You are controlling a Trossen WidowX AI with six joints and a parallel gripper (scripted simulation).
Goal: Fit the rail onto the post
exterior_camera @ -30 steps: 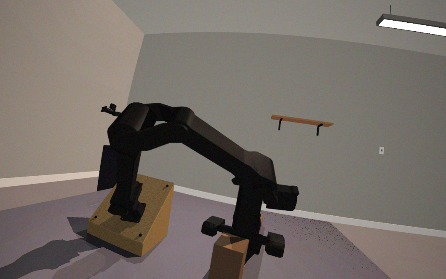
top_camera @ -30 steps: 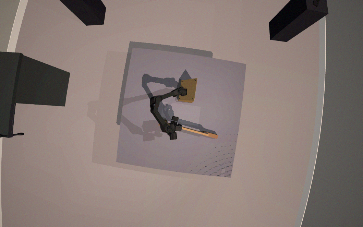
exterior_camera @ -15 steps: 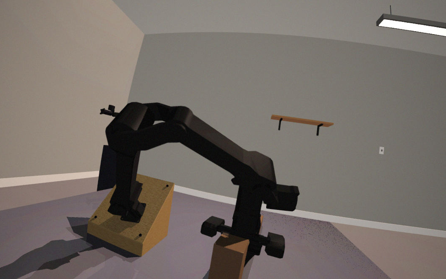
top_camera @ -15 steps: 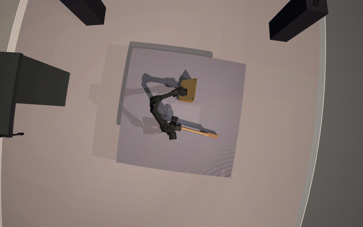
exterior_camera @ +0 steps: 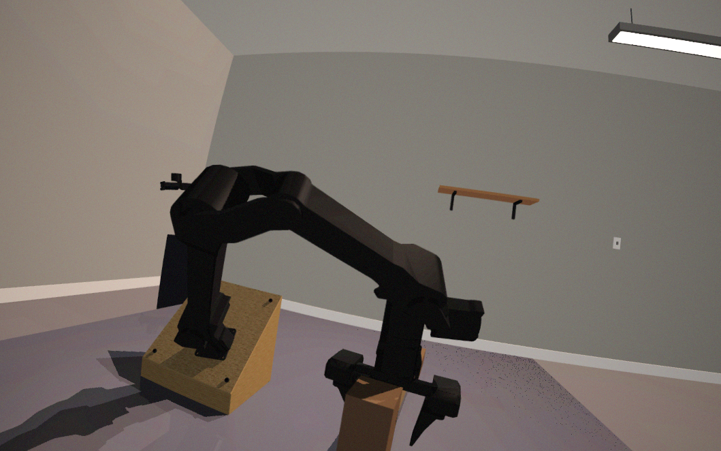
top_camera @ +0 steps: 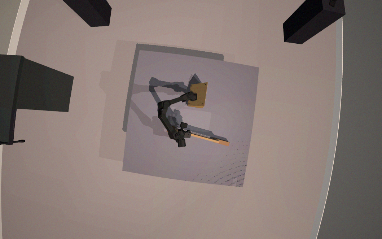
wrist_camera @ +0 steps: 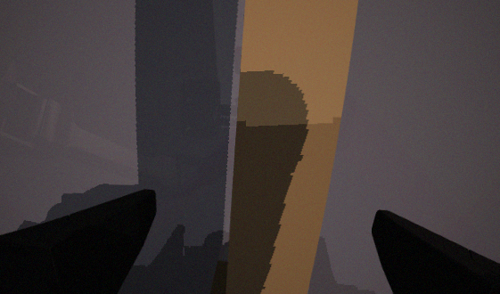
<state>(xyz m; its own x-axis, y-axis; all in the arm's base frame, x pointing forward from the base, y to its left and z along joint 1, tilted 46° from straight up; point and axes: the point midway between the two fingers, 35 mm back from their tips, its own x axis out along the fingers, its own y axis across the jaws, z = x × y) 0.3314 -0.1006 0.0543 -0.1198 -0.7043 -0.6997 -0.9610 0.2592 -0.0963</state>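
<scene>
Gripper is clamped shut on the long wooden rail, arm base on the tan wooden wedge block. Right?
Not clamped. The black parallel-jaw gripper is open; in the wrist view its fingers stand wide apart, clear of the long wooden rail on both sides. The base does sit on the tan wooden wedge block.

A ceiling lamp (exterior_camera: 684, 43) is glowing at upper right, a wooden shelf (exterior_camera: 487, 195) is hanging on the gray wall (exterior_camera: 408, 140), a white baseboard (exterior_camera: 576, 356) running below.
</scene>
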